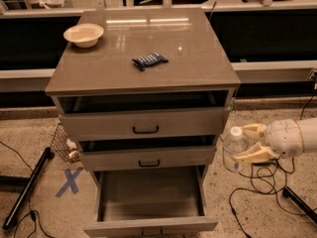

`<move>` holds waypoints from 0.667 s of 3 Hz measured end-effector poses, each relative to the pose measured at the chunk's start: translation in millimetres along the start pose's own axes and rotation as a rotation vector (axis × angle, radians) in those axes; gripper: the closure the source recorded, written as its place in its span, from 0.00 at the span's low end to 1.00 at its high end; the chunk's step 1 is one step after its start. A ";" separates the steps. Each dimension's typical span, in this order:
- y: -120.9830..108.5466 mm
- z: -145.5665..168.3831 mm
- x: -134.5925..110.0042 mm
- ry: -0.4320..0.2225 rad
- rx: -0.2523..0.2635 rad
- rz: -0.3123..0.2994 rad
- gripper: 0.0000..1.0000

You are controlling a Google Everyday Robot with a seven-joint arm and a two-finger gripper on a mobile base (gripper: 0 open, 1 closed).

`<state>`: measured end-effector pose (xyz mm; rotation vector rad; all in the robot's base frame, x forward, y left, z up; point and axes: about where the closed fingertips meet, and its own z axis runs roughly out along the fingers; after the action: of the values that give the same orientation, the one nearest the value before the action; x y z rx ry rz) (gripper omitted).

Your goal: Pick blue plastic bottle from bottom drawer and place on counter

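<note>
Dim, warm light is falling from overhead. Far up-left of the fingers [250, 155], the counter [198, 58] is throwing back pale glare streaks. The gripper [241, 144], gripping the bottle [232, 147] right of the drawers [99, 125], is glowing brightly; left of the fingers, drawer openings are sitting in shadow.

Catalogue entry: one robot arm [309, 133], partly in view and cut off by the right edge at 3 o'clock.

- Wrist housing [286, 138]: a smooth, rounded, bulbous shell, white to pale grey with a matt finish. A thin dark seam ran around it where it met the next arm segment towards 3 o'clock. No screws, markings or cables could be made out on it.
- Gripper [241, 144]: sat between 3 and 4 o'clock of the view, at the 9 o'clock end of the housing. It had two jaws, cream to yellowish-tan and darker than the shell. They were wedge-shaped, broad at the root and tapering to blunt tips.
</note>
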<state>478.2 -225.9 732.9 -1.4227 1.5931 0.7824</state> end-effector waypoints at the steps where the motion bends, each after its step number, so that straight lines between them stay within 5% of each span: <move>1: -11.0 -19.9 -23.4 -0.098 0.025 0.061 1.00; 2: -29.4 -44.9 -66.1 -0.157 0.023 0.138 1.00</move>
<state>499.2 -239.5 814.3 -1.2133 1.5850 0.9303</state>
